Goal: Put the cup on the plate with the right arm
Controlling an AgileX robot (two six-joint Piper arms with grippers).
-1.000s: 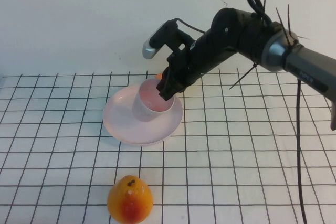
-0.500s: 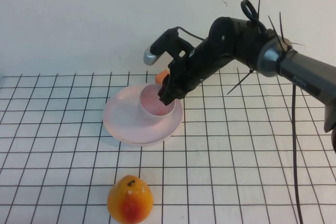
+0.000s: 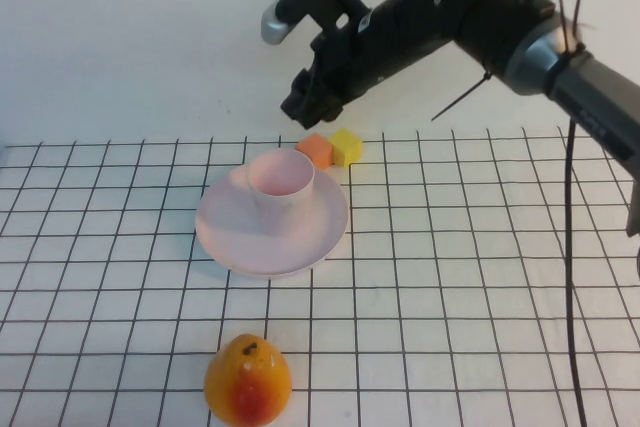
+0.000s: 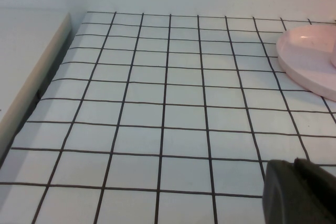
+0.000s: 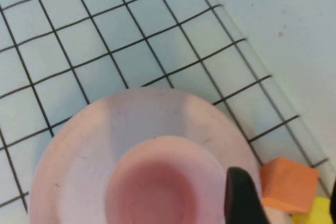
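**Cup sitting on the plate, right arm hanging clear above**

The cup (image 3: 279, 185) is standing upright on the plate (image 3: 225, 237), a little toward the plate's far side, mouth up, and nothing is touching it. Judging from that, the placing itself is looking done; what is left appears to be only getting the arm out of the way.

The right gripper (image 3: 303, 102) is hovering in the air above and just behind the cup, well apart from it, in front of the back wall. It is carrying nothing. In the right wrist view two dark fingertips are showing, one over the cup's rim and one at the right edge, with the cup (image 5: 157, 187) and plate (image 5: 79, 150) directly below, so the fingers are apart.

Beyond the plate, an orange block (image 3: 315, 149) and a yellow block (image 3: 346, 146) are lying side by side, touching. A pear-like fruit (image 3: 248, 381) is sitting near the front edge, well apart from the plate.

The left gripper (image 4: 299, 192) is held well up outside the high view, only a dark corner showing in its own wrist view, so its fingers are beyond telling.
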